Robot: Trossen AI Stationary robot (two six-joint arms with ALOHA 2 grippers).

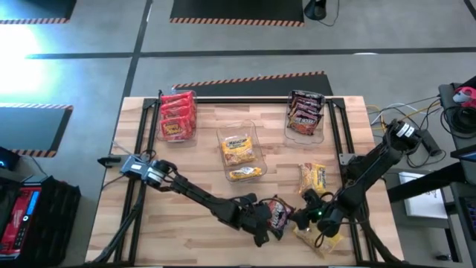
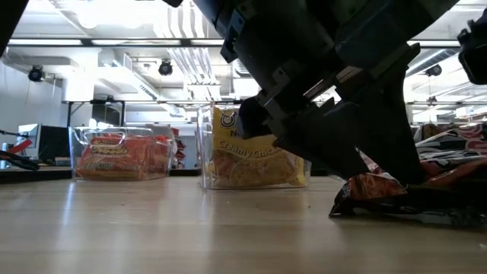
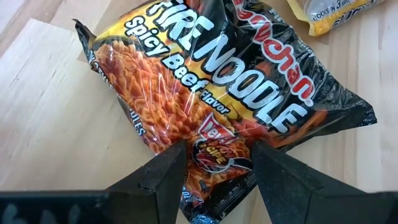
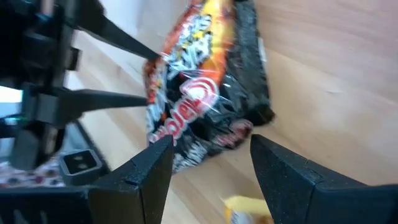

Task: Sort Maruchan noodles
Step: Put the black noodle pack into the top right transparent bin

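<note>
Wooden table (image 1: 201,223), crinkly black Spicy Beef packet (image 3: 211,93), left jaws at one end of it, right spread.

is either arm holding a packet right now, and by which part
The left gripper has its fingers at one end of the black packet; whether they pinch it cannot be told. The right gripper is open beside it, holding nothing.
</note>
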